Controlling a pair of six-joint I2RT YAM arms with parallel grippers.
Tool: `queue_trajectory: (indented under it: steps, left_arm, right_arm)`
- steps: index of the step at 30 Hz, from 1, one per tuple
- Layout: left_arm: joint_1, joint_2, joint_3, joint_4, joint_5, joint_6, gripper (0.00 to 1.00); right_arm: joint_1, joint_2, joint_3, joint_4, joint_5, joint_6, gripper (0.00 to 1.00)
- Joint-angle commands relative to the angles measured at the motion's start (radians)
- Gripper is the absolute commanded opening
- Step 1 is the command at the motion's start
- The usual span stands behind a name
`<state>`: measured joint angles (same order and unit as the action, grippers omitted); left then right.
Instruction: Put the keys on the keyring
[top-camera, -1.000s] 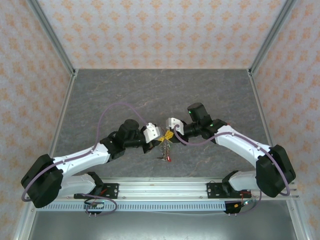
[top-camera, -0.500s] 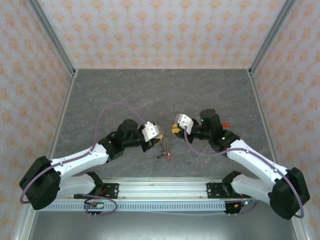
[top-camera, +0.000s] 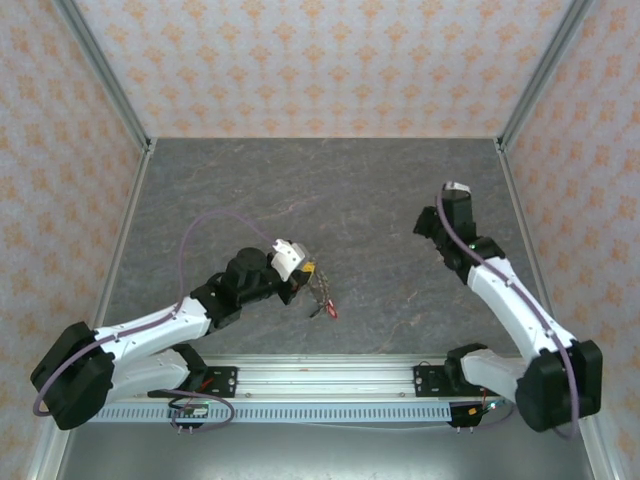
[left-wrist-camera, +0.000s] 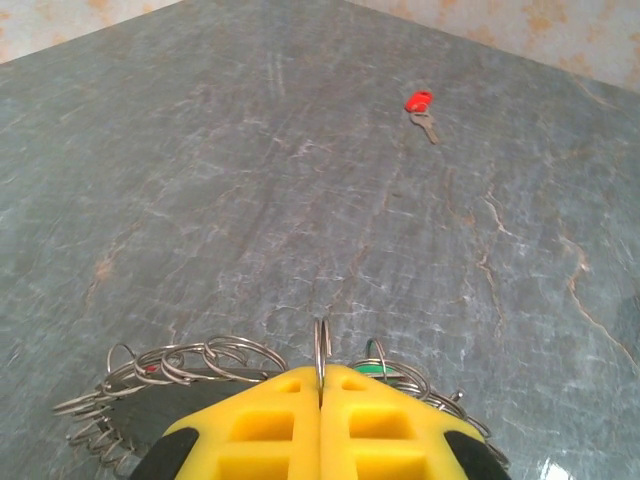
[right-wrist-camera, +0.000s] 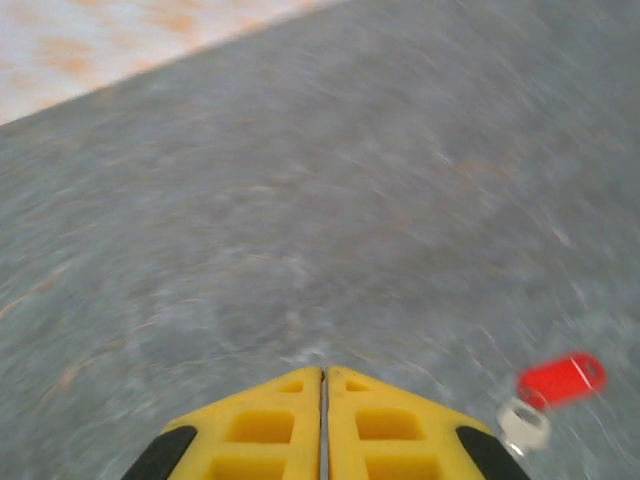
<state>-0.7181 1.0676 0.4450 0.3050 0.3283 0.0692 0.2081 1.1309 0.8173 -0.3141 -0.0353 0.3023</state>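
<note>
My left gripper (top-camera: 308, 272) is shut on the keyring (top-camera: 321, 296), which hangs below it over the near middle of the table with a red key (top-camera: 331, 313) at its lower end. In the left wrist view a thin wire loop of the keyring (left-wrist-camera: 322, 342) stands edge-on, pinched between the yellow pads (left-wrist-camera: 270, 420). Small wire loops fan out on both sides, and a green key head (left-wrist-camera: 377, 369) peeks out on the right. A loose red key (left-wrist-camera: 421, 104) lies far off on the table. My right gripper (right-wrist-camera: 323, 372) is shut on nothing, with a red key (right-wrist-camera: 562, 380) lying on the table to its lower right.
The grey marbled tabletop (top-camera: 330, 190) is walled by patterned panels with metal posts at the corners. My right arm (top-camera: 500, 290) stretches up the right side, its gripper (top-camera: 455, 190) near the right wall. A metal rail (top-camera: 330, 375) runs along the near edge.
My right arm has pulled away from the left gripper and swung to the far right. The left gripper has shifted slightly left and farther back, with the keyring in it.
</note>
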Motion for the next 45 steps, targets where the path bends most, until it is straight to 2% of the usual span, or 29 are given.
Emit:
queue_trajectory:
  steps: [1,8,11,17,22,25,28,33,40,42,45]
  left_arm:
    - [0.006,-0.040,-0.015,0.088,-0.089,-0.089,0.00]
    - [0.006,-0.053,-0.016,0.085,-0.120,-0.098,0.00]
    - [0.006,-0.039,-0.005,0.084,-0.112,-0.101,0.00]
    - [0.006,-0.013,0.034,0.064,-0.068,-0.081,0.00]
    - [0.005,-0.001,0.054,0.041,-0.062,-0.077,0.00]
    - [0.005,0.013,0.061,0.051,-0.042,-0.089,0.00]
    - [-0.001,0.032,0.091,0.011,-0.029,-0.069,0.00]
    - [-0.017,0.045,0.089,0.062,-0.011,-0.050,0.00]
    - [-0.025,0.017,0.092,0.024,-0.092,-0.018,0.00]
    - [-0.025,0.001,0.093,0.016,-0.119,-0.021,0.00]
    - [-0.026,-0.007,0.080,0.053,-0.100,-0.029,0.00]
  right_arm:
    - [-0.069,0.027,-0.056,-0.109,-0.144,0.219,0.09]
    - [-0.201,0.081,-0.118,-0.043,-0.306,0.270,0.10]
    - [-0.215,0.089,-0.128,-0.049,-0.341,0.263,0.10]
    - [-0.217,0.066,-0.130,-0.094,-0.267,0.249,0.16]
    - [-0.220,0.058,-0.158,-0.078,-0.258,0.241,0.20]
    - [-0.220,0.021,-0.190,-0.052,-0.223,0.276,0.26]
    - [-0.220,0.011,-0.220,0.025,-0.234,0.298,0.39]
    - [-0.231,0.019,-0.207,0.021,-0.138,0.287,0.39]
    - [-0.350,0.047,-0.249,0.070,-0.221,0.287,0.38]
    - [-0.356,0.081,-0.233,0.058,-0.240,0.272,0.38]
    - [-0.356,0.097,-0.212,0.033,-0.231,0.248,0.39]
